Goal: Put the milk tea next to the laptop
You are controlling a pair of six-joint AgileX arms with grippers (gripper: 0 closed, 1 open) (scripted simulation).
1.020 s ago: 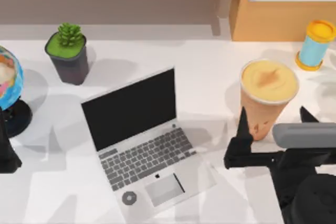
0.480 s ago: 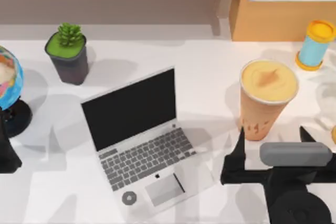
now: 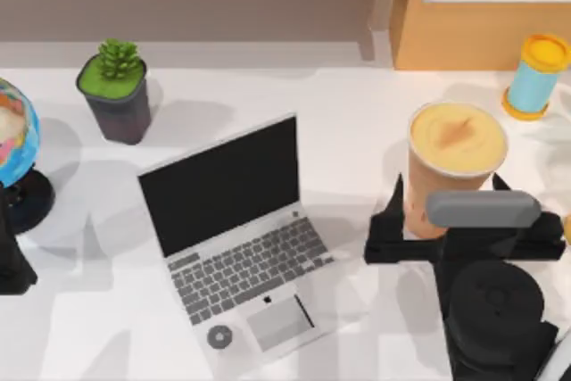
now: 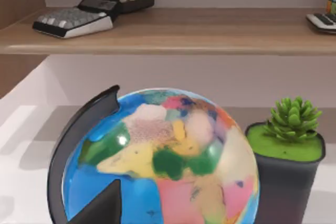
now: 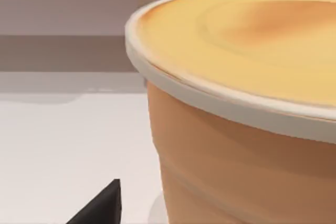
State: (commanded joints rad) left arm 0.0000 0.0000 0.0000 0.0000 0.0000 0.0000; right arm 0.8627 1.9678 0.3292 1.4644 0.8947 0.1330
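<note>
1. While the milk tea [image 3: 456, 162] is standing on the white table [image 3: 357, 122] at the right of the top view, well apart from the laptop [image 3: 239, 238], the right gripper [image 3: 446, 211] is straddling the cup's lower body, its fingers spread to either side and not visibly pressing the wall.
2. Judging by this, the task is sitting at its early stage: the grasp is not yet closed, the cup is not lifted, and the carry toward the laptop at the frame's centre is left to do.
3. In the right wrist view the cup's wide yellow-orange top [image 5: 247, 40] is looming large, with one dark fingertip [image 5: 102, 208] beside its base.
4. The left arm is idling at the left edge of the top view beside the globe [image 3: 13, 149]; whether its fingers are parted cannot be told.
5. Counted in the top view: one milk tea, one laptop, one potted succulent [image 3: 116, 86] at upper left, one globe, one blue cylinder with yellow ends [image 3: 538, 78] at upper right.
6. The left wrist view is adding two calculators [image 4: 73, 22] on a wooden shelf [image 4: 184, 35].
</note>
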